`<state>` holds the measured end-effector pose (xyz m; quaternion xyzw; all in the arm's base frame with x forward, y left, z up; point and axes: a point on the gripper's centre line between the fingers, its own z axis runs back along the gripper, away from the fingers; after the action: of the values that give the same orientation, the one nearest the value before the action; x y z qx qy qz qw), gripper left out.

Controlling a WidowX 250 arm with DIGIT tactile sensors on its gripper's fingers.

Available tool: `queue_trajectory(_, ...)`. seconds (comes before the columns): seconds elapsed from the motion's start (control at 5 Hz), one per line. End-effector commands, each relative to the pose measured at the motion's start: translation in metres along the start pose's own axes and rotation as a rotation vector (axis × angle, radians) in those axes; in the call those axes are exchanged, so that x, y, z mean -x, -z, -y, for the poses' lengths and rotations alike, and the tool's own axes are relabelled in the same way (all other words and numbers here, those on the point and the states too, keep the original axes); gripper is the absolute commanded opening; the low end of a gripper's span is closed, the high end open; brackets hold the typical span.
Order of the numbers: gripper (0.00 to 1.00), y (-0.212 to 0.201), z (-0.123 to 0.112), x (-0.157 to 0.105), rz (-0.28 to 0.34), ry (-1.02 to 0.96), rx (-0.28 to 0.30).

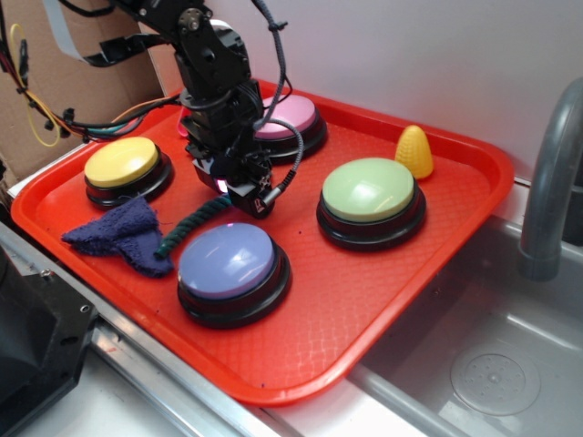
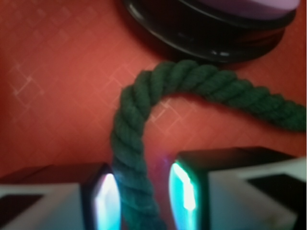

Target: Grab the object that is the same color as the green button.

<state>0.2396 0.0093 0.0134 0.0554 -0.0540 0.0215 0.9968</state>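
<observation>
The object, a dark green twisted rope, lies on the red tray between the blue cloth and the blue-purple button. Its far end runs under my gripper, which is lowered onto the tray. In the wrist view the rope curves from the right and passes down between my fingers. The left pad is against the rope, and a narrow gap of tray shows beside the right pad. My gripper stands open around it. The green button sits to the right, apart from the arm.
The red tray also holds a blue-purple button just in front of the gripper, a yellow button, a pink button, a yellow corn toy and a dark blue cloth. A metal sink and faucet lie to the right.
</observation>
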Motion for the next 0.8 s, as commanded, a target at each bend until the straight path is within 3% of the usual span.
queue_trajectory(0.0,0.00,-0.042,-0.014,0.002,-0.021,-0.126,-0.005)
queue_trajectory(0.2,0.00,-0.081,-0.020,-0.002,-0.040,-0.173,0.003)
queue_trajectory(0.4,0.00,-0.119,-0.026,-0.004,-0.055,-0.219,0.049)
queue_trajectory(0.6,0.00,-0.158,-0.033,-0.001,0.004,-0.257,0.106)
